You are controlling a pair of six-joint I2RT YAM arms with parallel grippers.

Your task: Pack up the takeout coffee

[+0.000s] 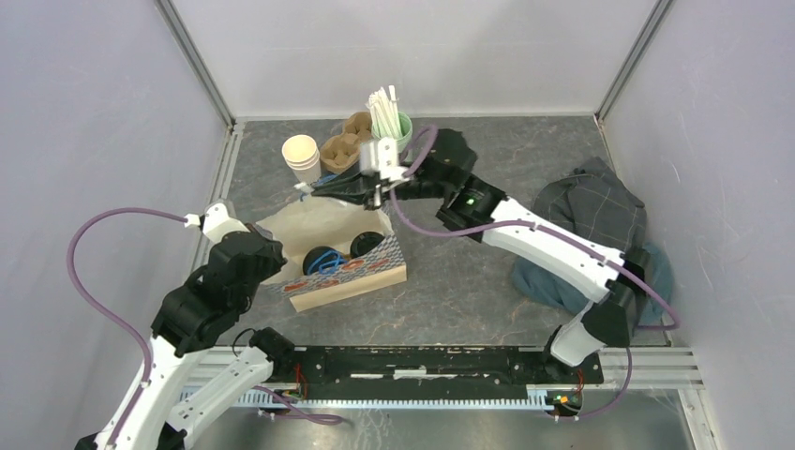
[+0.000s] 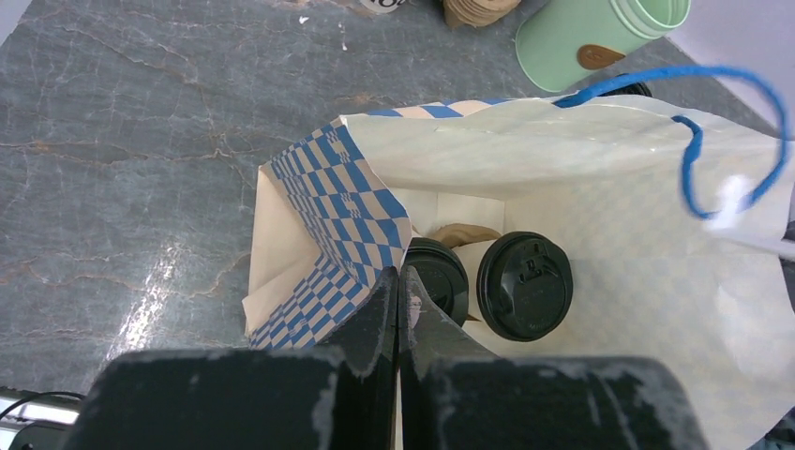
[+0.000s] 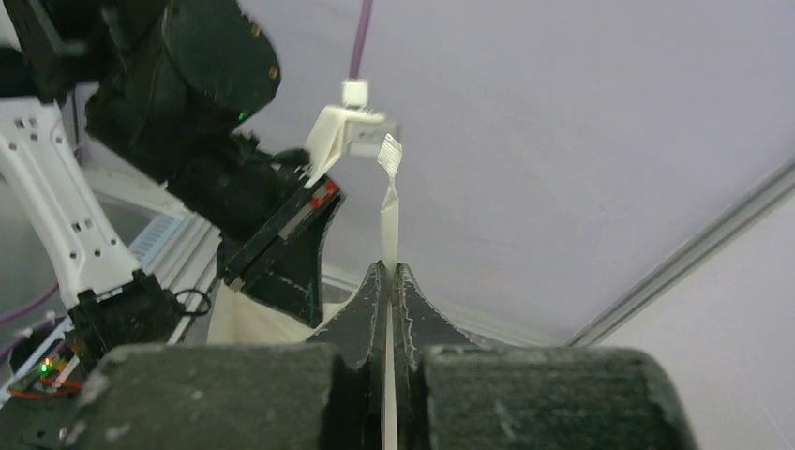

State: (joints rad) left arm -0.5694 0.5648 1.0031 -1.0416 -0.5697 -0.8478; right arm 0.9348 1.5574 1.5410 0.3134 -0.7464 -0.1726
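Note:
A cream paper bag (image 1: 328,234) with blue checks stands open at the table's middle left. Inside it stand two takeout coffee cups, of which mostly the black lids (image 2: 525,284) (image 2: 439,279) show; in the top view they are two dark rounds (image 1: 323,261) (image 1: 367,246). My left gripper (image 2: 401,281) is shut on the bag's near checked rim (image 2: 347,216), at the bag's left side (image 1: 272,255). My right gripper (image 3: 388,272) is shut on a thin paper-wrapped white stick and holds it above the bag.
Behind the bag are a stack of lidless white cups (image 1: 302,155), brown cardboard carriers (image 1: 342,150) and a green tub of white sticks (image 1: 392,122). A grey cloth (image 1: 591,216) lies at the right. One of the bag's blue handles (image 2: 694,141) loops over the left cup, the other is at the far rim.

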